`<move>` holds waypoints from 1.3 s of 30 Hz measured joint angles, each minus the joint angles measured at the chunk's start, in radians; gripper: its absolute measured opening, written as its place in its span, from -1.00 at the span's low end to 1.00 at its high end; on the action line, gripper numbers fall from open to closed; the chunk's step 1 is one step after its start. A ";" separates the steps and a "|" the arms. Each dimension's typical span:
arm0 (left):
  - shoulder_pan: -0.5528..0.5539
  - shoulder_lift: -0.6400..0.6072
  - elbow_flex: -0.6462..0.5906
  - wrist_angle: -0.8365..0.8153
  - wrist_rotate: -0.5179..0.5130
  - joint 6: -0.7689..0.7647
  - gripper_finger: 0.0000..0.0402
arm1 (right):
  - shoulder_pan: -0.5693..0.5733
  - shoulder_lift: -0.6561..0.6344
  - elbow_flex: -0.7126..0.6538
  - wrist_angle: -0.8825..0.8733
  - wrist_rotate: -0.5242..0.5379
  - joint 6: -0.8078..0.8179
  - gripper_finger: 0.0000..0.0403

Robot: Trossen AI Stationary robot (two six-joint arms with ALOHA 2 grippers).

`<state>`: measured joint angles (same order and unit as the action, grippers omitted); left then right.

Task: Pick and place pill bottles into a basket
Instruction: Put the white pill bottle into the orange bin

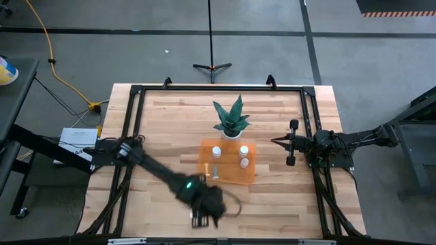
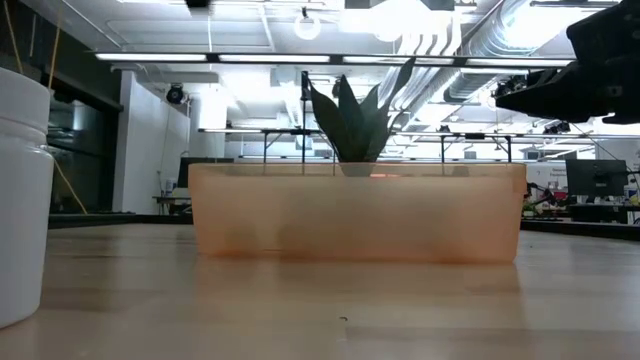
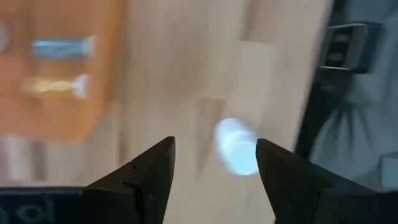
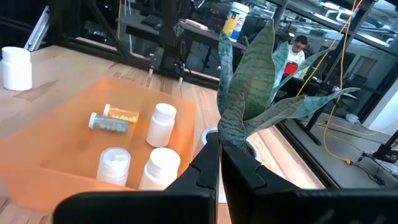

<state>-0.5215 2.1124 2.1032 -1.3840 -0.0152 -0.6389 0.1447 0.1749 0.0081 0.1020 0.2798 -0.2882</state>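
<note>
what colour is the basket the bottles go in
Translucent orange; the basket shows best in the right wrist view, with bottles inside.

Workshop hall, grey floor, bright ceiling lights.
Grey concrete floor [image 1: 354, 61]; yellow cable [image 1: 51, 61]; tripod stand [image 1: 211, 66]; ceiling light strips [image 2: 240, 57]; desks behind [image 2: 480, 150].

You see a pale wood-plank counter [image 1: 272, 197], a translucent orange plastic basket [image 1: 248, 178], and matt white plastic pill bottles [image 4: 161, 124].
</note>
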 joint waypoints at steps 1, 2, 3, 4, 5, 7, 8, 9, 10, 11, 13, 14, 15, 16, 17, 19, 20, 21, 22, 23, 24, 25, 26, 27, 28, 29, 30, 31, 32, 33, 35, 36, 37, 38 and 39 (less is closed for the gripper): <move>-0.025 0.000 -0.003 0.028 -0.021 -0.015 0.30 | 0.000 0.000 0.000 0.000 0.000 0.000 -0.96; -0.048 0.000 -0.006 0.058 -0.052 -0.036 0.32 | 0.000 0.000 0.000 0.000 0.000 0.000 -0.96; -0.068 0.000 -0.009 0.078 -0.086 -0.061 0.34 | 0.000 0.000 0.000 0.000 0.000 0.000 -0.96; -0.086 0.000 -0.015 0.088 -0.116 -0.087 0.38 | 0.000 0.000 0.000 0.000 0.000 0.000 -0.96; -0.101 0.000 -0.022 0.095 -0.142 -0.109 0.41 | 0.000 0.000 0.000 0.001 0.000 0.000 -0.96; -0.119 0.000 -0.040 0.116 -0.170 -0.142 0.51 | 0.000 0.000 0.000 0.003 0.000 0.000 -0.96; -0.125 0.000 -0.054 0.118 -0.176 -0.163 0.56 | 0.000 0.000 0.000 0.006 0.000 0.000 -0.96; -0.130 0.000 -0.071 0.114 -0.174 -0.187 0.61 | 0.000 0.000 0.000 0.008 0.000 0.000 -0.96; -0.131 0.000 -0.086 0.112 -0.168 -0.209 0.67 | 0.000 0.000 0.000 0.010 0.000 0.000 -0.96; -0.130 0.000 -0.105 0.118 -0.143 -0.230 0.72 | 0.000 0.000 0.000 0.012 -0.001 0.000 -0.96; -0.127 0.000 -0.144 0.146 -0.095 -0.254 0.81 | 0.000 0.000 0.000 0.015 -0.001 0.000 -0.96; -0.126 0.000 -0.162 0.161 -0.065 -0.257 0.85 | 0.000 0.000 0.000 0.015 -0.001 0.000 -0.96; -0.125 0.001 -0.177 0.171 -0.043 -0.259 0.88 | 0.000 0.000 0.000 0.015 -0.001 0.000 -0.96; -0.124 0.001 -0.190 0.179 -0.025 -0.260 0.91 | 0.000 0.000 0.000 0.015 -0.001 0.000 -0.96; -0.124 0.001 -0.205 0.192 -0.011 -0.260 0.93 | 0.000 0.000 0.000 0.015 0.000 0.000 -0.96; -0.124 0.000 -0.235 0.212 0.004 -0.260 0.95 | 0.000 0.000 0.000 0.015 0.003 -0.001 -0.96; -0.126 0.001 -0.248 0.215 0.005 -0.261 0.95 | 0.000 0.000 0.000 0.015 0.003 -0.002 -0.96; -0.127 0.001 -0.259 0.220 0.005 -0.261 0.95 | 0.000 0.000 0.000 0.015 0.003 -0.005 -0.96; -0.127 0.001 -0.271 0.238 0.005 -0.261 0.95 | 0.000 0.000 0.000 0.015 0.003 -0.005 -0.96; -0.127 0.000 -0.282 0.257 0.007 -0.261 0.94 | 0.000 0.000 0.000 0.015 0.003 -0.005 -0.96; -0.126 0.000 -0.295 0.268 0.009 -0.260 0.94 | 0.000 0.000 0.000 0.015 0.003 -0.005 -0.96; -0.126 0.000 -0.305 0.269 0.008 -0.261 0.93 | 0.000 0.000 0.000 0.015 0.003 -0.005 -0.96; -0.126 0.000 -0.314 0.268 0.006 -0.260 0.92 | 0.000 0.000 0.000 0.015 0.003 -0.005 -0.96; -0.126 0.000 -0.323 0.272 0.004 -0.260 0.91 | 0.000 0.000 0.000 0.015 0.003 -0.005 -0.96; -0.126 -0.001 -0.336 0.281 0.004 -0.262 0.90 | 0.000 0.000 0.000 0.015 0.004 -0.005 -0.96; -0.126 -0.001 -0.352 0.287 0.010 -0.268 0.89 | 0.000 0.000 0.000 0.015 0.004 -0.005 -0.96; -0.126 0.000 -0.368 0.288 0.018 -0.270 0.88 | 0.000 0.000 0.000 0.015 0.004 -0.005 -0.96; -0.126 0.001 -0.379 0.286 0.030 -0.271 0.86 | 0.000 0.000 0.000 0.015 0.004 -0.005 -0.96; -0.126 0.001 -0.386 0.285 0.034 -0.266 0.84 | 0.000 0.000 0.000 0.015 0.004 -0.005 -0.96; -0.126 0.001 -0.390 0.286 0.034 -0.259 0.82 | 0.000 0.000 0.000 0.015 0.004 -0.005 -0.96; -0.122 0.000 -0.396 0.287 0.032 -0.252 0.76 | 0.000 0.000 0.000 0.015 0.004 -0.005 -0.96; -0.119 0.000 -0.397 0.286 0.031 -0.247 0.73 | 0.000 0.000 0.000 0.015 0.004 -0.005 -0.96; -0.114 0.000 -0.397 0.290 0.029 -0.245 0.69 | 0.000 0.000 0.000 0.015 0.005 -0.005 -0.96; -0.108 0.000 -0.397 0.299 0.030 -0.241 0.65 | 0.000 0.000 0.000 0.015 0.005 -0.005 -0.96; -0.105 0.000 -0.397 0.307 0.029 -0.239 0.62 | 0.000 0.000 0.000 0.015 0.006 -0.005 -0.96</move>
<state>-0.6261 2.1128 1.7061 -1.0767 0.0141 -0.8782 0.1444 0.1753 0.0082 0.1169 0.2855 -0.2932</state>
